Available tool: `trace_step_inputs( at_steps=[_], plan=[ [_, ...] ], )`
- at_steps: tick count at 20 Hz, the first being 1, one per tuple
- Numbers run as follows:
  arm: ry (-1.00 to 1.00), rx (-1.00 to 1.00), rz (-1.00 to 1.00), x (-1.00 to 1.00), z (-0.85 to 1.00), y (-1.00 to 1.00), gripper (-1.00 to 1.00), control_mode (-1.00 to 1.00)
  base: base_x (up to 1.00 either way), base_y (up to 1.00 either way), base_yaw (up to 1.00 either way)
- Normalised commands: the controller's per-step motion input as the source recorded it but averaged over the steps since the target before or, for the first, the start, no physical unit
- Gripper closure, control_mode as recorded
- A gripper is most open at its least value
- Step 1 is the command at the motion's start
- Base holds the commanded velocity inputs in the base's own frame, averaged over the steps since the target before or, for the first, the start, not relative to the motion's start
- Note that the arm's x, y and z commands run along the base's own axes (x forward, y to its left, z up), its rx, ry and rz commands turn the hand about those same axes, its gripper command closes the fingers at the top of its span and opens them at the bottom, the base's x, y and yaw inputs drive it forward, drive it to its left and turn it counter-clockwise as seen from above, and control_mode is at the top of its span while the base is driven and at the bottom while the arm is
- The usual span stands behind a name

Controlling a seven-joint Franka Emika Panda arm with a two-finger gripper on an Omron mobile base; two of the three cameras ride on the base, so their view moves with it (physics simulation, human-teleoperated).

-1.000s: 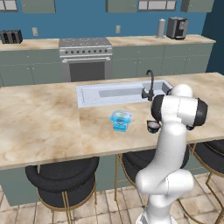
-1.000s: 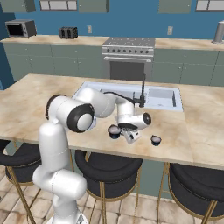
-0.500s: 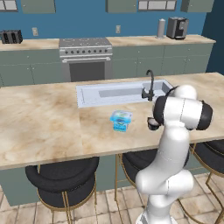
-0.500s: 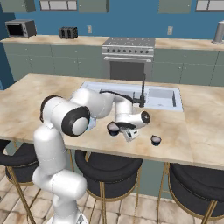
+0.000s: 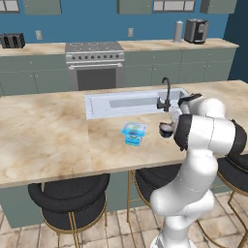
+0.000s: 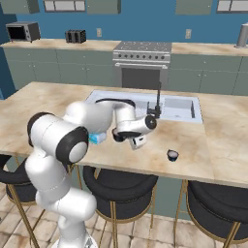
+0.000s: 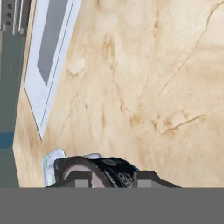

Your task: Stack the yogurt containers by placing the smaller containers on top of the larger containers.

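The smaller container, a dark round cup (image 7: 107,168) with a pale top, sits between my finger tips in the hand view, with my gripper (image 7: 114,178) shut on it. The left base view shows this cup (image 5: 166,130) held just above the counter, right of the larger container, a squat light-blue tub (image 5: 134,132). From the right base view the held cup (image 6: 117,134) hangs at my gripper (image 6: 122,136), close beside the tub (image 6: 99,138), which my arm partly hides. A second small dark cup (image 6: 172,155) stands on the counter further right.
The sink (image 5: 131,102) with its dark faucet (image 5: 166,92) lies behind the tub. The counter's front edge (image 5: 97,169) runs close below, with black stools (image 5: 68,201) under it. A stove (image 5: 94,63) stands at the back wall.
My gripper has carried the dark cup a little up and left, closer to the blue tub. The tub and the other dark cup have not moved.
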Motion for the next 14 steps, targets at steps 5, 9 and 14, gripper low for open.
trace_step_inputs(
  at_steps=[5,9,14],
  plan=[
    [0.05,0.00,-0.07,-0.23,0.45,0.05,1.00,-1.00,0.00,0.00,0.00],
    [0.05,0.00,-0.04,-0.21,0.44,0.00,1.00,-1.00,0.00,0.00,0.00],
    [0.02,0.00,-0.04,-0.13,0.39,0.02,1.00,-1.00,0.00,0.00,0.00]
  ],
)
